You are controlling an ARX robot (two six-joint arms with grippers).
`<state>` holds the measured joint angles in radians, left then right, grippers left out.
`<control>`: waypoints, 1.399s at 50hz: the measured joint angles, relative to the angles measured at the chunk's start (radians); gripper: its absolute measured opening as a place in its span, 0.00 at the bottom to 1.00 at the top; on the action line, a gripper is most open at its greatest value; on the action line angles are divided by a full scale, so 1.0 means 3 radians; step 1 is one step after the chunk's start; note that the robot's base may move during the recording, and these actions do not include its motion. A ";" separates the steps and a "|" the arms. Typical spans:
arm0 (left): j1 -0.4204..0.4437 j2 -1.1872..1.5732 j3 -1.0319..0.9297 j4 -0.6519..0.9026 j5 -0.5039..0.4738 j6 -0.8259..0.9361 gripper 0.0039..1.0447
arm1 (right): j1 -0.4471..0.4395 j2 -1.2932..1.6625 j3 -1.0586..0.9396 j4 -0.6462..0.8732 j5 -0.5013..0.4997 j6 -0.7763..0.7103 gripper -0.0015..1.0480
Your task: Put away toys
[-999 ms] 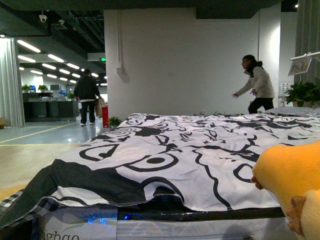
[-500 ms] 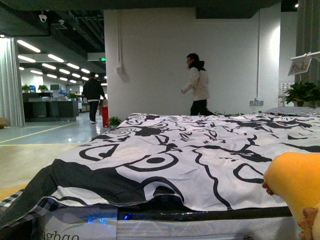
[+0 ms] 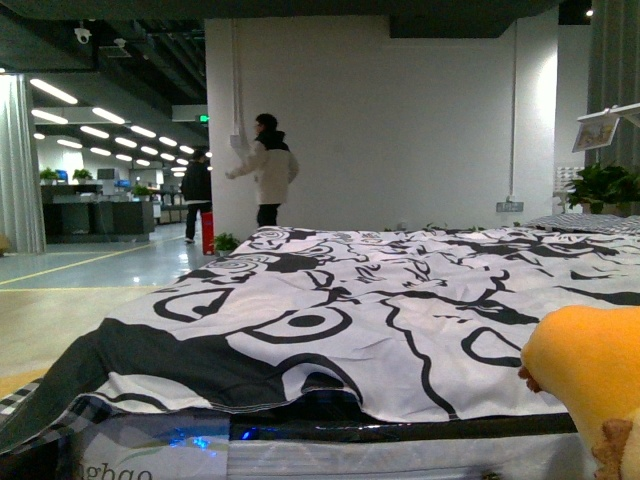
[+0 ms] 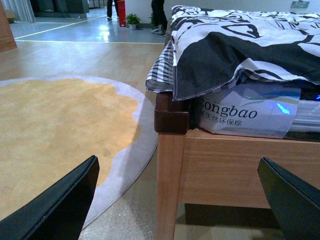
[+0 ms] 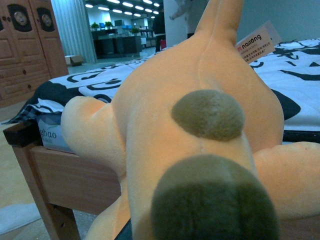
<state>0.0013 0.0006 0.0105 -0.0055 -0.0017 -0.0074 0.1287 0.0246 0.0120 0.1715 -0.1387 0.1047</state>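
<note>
Plush toy [image 3: 585, 365] at my four o'clock by the bed [image 3: 400, 300] edge, not yet stowed. My left gripper [image 4: 177, 167] stands apart, empty. My right gripper is hidden behind plush: I cannot tell.

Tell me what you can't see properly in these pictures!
Front view: the plush toy is cut off by the right and bottom edges.
Right wrist view: the plush toy fills the picture and hides the right claw, so its grip cannot be told.
Right wrist view: the smaller print on the tag is too small to read.
Front view: the person by the wall is too far for a face.
</note>
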 joint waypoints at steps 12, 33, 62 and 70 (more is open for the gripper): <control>0.0000 0.0000 0.0000 0.0000 0.0005 0.0000 0.94 | 0.0004 -0.0001 0.0000 0.0000 0.0017 0.0000 0.09; -0.0003 0.0000 0.0000 0.0000 0.0004 0.0000 0.94 | 0.0004 -0.0008 0.0000 -0.0004 0.0024 -0.0001 0.09; -0.0006 0.0000 0.0000 0.0000 0.0011 0.0001 0.94 | 0.0004 -0.0009 0.0000 -0.0005 0.0025 -0.0001 0.09; -0.0005 0.0000 0.0000 0.0000 0.0005 0.0000 0.94 | 0.0004 -0.0009 0.0000 -0.0005 0.0022 -0.0003 0.09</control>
<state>-0.0002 0.0006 0.0105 -0.0055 -0.0002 -0.0074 0.1299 0.0219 0.0120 0.1699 -0.1322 0.1040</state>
